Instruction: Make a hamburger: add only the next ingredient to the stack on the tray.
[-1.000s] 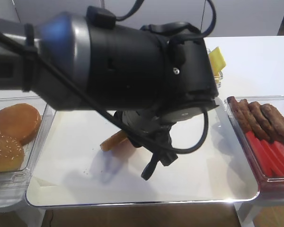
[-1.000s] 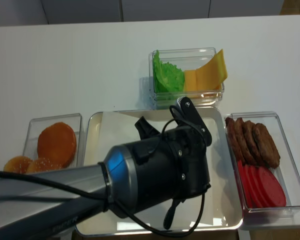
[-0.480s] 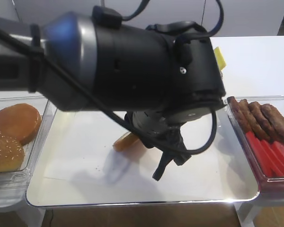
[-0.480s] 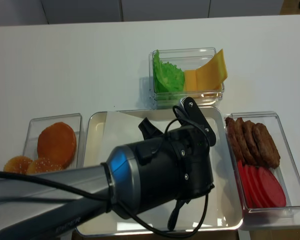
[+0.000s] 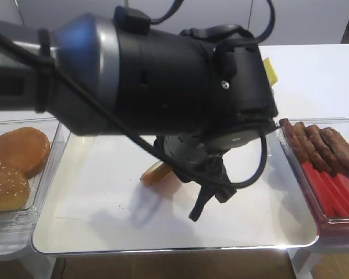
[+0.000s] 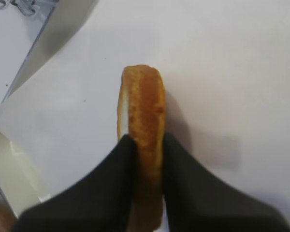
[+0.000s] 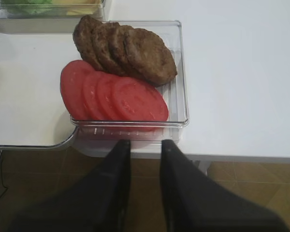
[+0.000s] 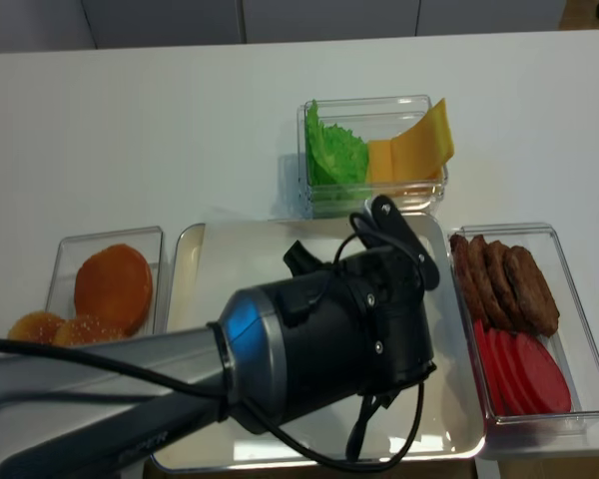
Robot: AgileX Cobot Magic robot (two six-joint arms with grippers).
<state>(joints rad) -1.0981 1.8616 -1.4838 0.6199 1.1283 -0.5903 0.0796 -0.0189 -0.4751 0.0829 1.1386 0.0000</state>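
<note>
A smooth golden-brown bun half (image 6: 142,96) stands on edge between my left gripper's (image 6: 146,140) black fingers, which press its crust and its pale cut face. It hangs just over the white paper of the metal tray (image 5: 163,247); I cannot tell whether it touches. In the high view only the bun's edge (image 5: 157,173) shows under the big black left arm (image 8: 319,349). That arm covers much of the tray (image 8: 190,261), and no stack shows on the visible paper. My right gripper (image 7: 145,144) is open and empty, off the table's front edge, by the tomato box.
Left of the tray a clear box holds a plain bun (image 5: 20,150) and a sesame bun (image 5: 4,187). On the right a clear container (image 7: 182,72) holds patties (image 7: 135,50) and tomato slices (image 7: 116,96). Lettuce (image 8: 334,155) and cheese (image 8: 414,150) sit in a box behind the tray.
The left arm carried the bun half a little to the right over the tray; its edge now shows further right. The right gripper's view has no earlier frame.
</note>
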